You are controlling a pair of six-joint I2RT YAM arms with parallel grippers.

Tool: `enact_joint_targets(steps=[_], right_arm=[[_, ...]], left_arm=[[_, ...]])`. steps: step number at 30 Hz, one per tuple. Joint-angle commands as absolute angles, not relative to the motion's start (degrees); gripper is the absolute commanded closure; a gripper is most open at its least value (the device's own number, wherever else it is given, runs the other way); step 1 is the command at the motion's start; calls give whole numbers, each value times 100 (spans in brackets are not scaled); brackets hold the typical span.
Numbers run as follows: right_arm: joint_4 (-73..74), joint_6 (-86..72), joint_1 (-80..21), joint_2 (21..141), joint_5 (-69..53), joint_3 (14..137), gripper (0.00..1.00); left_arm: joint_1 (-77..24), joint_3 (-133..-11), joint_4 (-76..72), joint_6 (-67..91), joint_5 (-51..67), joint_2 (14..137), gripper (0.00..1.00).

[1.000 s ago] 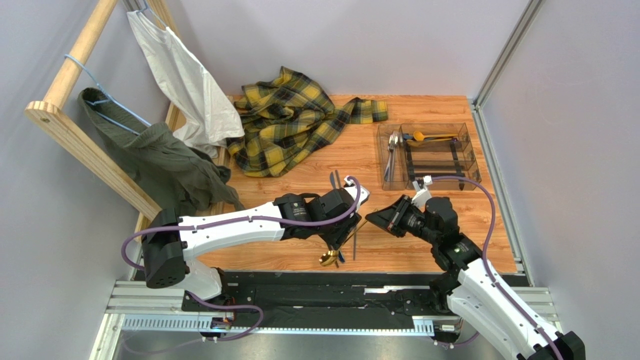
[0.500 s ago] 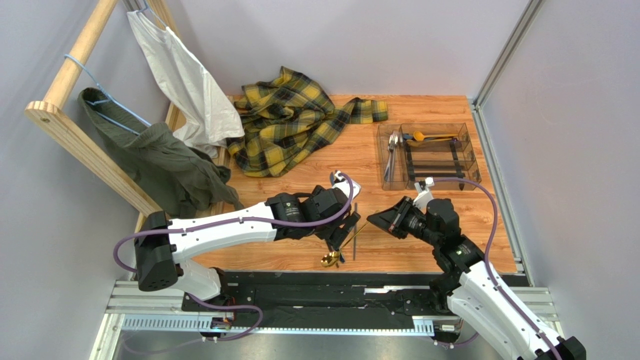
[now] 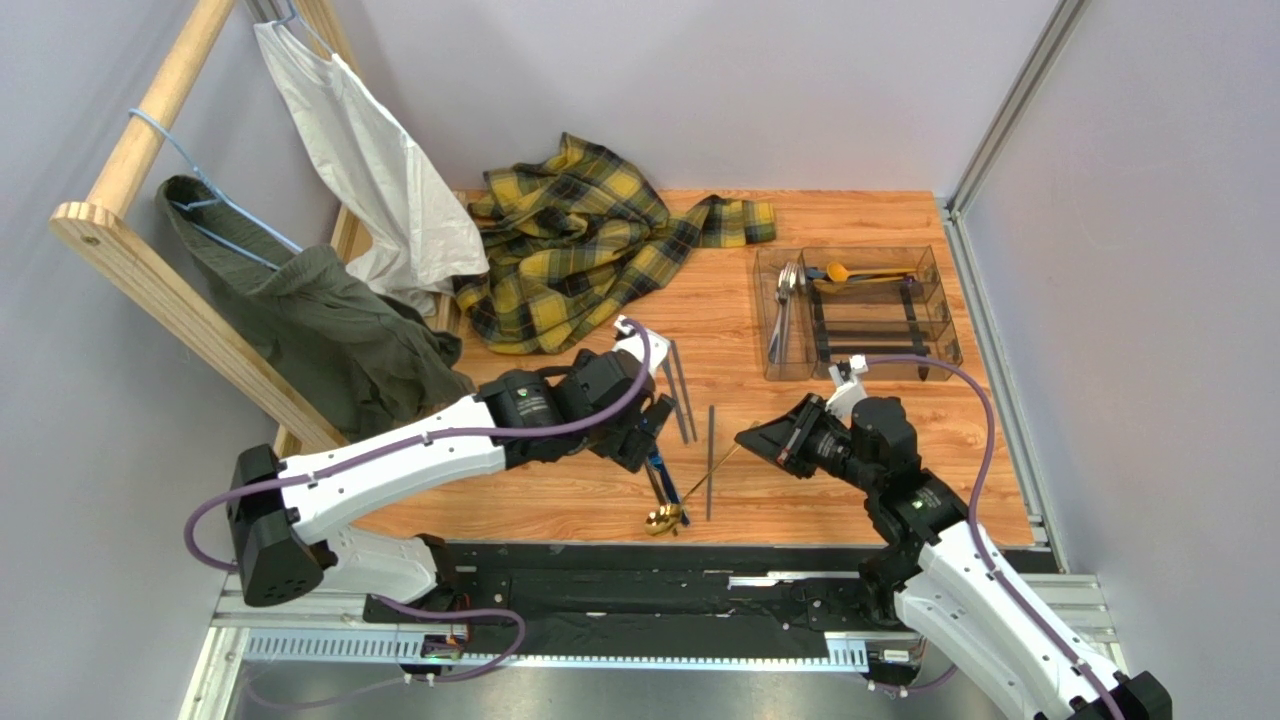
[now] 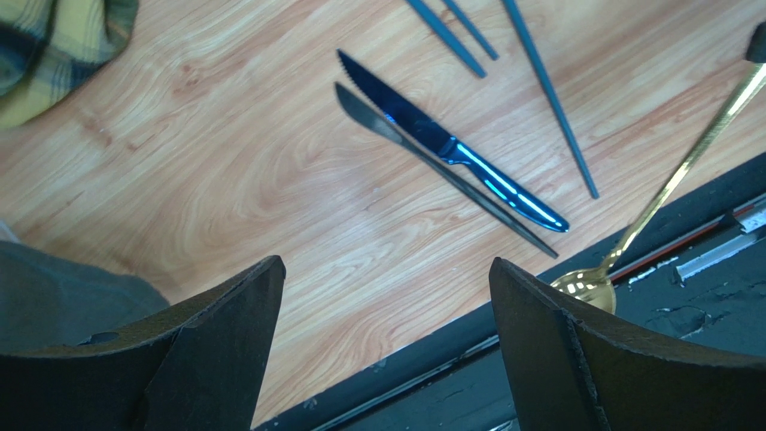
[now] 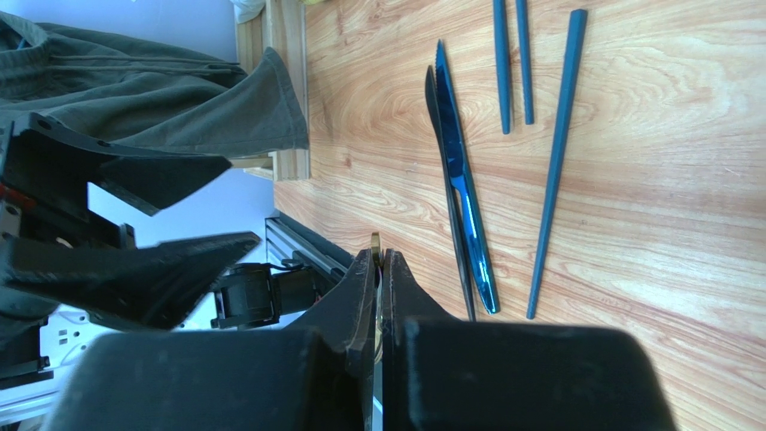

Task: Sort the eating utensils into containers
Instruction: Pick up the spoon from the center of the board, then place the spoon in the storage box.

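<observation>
A clear tray [image 3: 945, 308] is taken as the landmark. In its leftmost long compartment silver cutlery [image 3: 784, 308] is seen, and a second gold spoon [image 3: 864, 273] is laid across its far end.

To the left of the tray and nearer the arm bases, the loose pieces are spread on the wooden table [image 3: 721, 323]. A blue knife [image 4: 449, 148] is laid side by side with a dark grey knife [image 4: 370, 112], the two touching along their length. Three dark sticks [image 5: 556, 162] are found between these knives and the tray – two close together, one apart.

The right gripper [image 5: 378, 260] is held just in front of the tray's near-left corner. It is pinched tight on the thin handle of a gold spoon [image 4: 683, 166], whose bowl is pointed away from the tray, over the wood at the table's near edge.

The left gripper [image 4: 385, 269] is placed farther left of the tray, above the knives; its jaws are spread wide and nothing is held between them. A plaid cloth [image 3: 579, 240] is heaped well to the tray's left.
</observation>
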State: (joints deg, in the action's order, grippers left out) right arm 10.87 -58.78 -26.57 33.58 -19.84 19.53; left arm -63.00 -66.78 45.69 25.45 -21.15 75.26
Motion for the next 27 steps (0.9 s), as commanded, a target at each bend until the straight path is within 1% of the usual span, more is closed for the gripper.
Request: enact_joint_targets(steps=[1,7,12,17,21,24,27], right_arm=[[1230,-5634,-2681,3418,-1820,2354,100],[1389,-5405,-2681,3884,-1810,2970,100],[1380,-5160,-2672,4516,-1828,3769,100],[1441,-4843,-2637,5149,-1529,4595,100],[1512,-4580,-2453,5781,-1503,5578,100],[1730,-4430,-2312,6081,-1477,6054,100],[1784,-4307,-2146,6398,-1485,6503,100]], left_arm=[[-5863,-6557,4930,2461,-1548,6979,7],[-5283,-6601,5536,2233,-888,6487,8],[-4818,-6294,5590,1882,-124,5986,8],[-4702,-5977,5309,1828,324,5661,8],[-4702,-5688,4932,1793,413,5660,8],[-4693,-5468,4686,1793,475,5695,8],[-4693,-5537,4746,1706,492,5766,8]])
